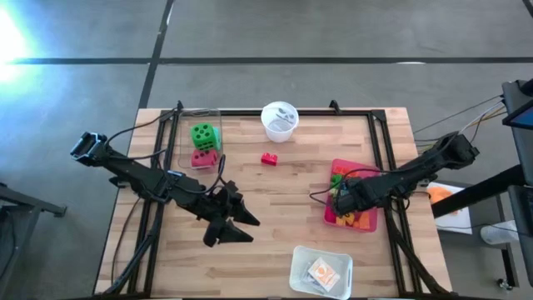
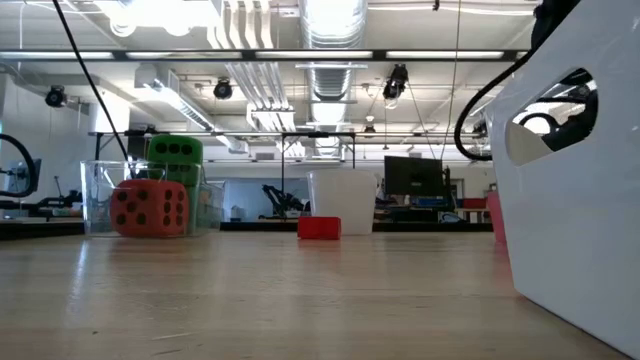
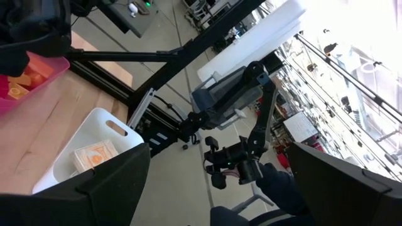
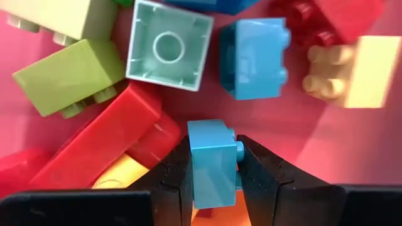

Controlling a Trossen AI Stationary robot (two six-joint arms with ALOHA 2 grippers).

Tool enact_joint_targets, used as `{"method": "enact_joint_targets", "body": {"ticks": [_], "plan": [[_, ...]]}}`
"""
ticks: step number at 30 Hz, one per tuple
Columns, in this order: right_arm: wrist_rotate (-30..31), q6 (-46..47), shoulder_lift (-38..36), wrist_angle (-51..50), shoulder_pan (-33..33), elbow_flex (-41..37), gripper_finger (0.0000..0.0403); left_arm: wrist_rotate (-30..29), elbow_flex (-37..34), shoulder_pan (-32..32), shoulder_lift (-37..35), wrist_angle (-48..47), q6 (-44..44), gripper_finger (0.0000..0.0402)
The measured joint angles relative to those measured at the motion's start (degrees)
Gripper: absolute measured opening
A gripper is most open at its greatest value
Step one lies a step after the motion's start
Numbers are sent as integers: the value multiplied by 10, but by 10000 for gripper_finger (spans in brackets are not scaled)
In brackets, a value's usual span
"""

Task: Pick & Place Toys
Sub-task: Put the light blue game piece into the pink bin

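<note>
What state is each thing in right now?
Right gripper: shut on a blue brick, inside the pink bin.
Left gripper: open, holding nothing.
Red brick: loose on the table.
Green die: stacked on red die.
White cup: upright.

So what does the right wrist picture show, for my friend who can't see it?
The right gripper pinches a light blue brick between its dark fingers. Beyond it, red, green, blue, pale yellow and mint bricks lie jumbled in a pink bin.
</note>
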Motion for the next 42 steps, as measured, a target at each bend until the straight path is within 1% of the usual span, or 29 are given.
{"method": "enact_joint_targets", "body": {"ticks": [4,9,18,21,24,36,42], "plan": [[-4,-3,16,32,0,-9,90,-3,0,0,0,0,0,379],[-8,-13,33,35,0,-7,90,-4,0,0,0,0,0,379],[-9,-20,24,36,0,-7,90,-4,0,0,0,0,0,379],[-9,-21,24,35,0,-7,98,-4,0,0,0,0,0,379],[-10,-33,25,36,0,-7,121,-4,0,0,0,0,0,379],[-21,-57,26,34,0,-6,256,-4,0,0,0,-4,0,379],[-24,-60,23,30,0,-1,303,-9,0,0,0,-8,0,379]]}}
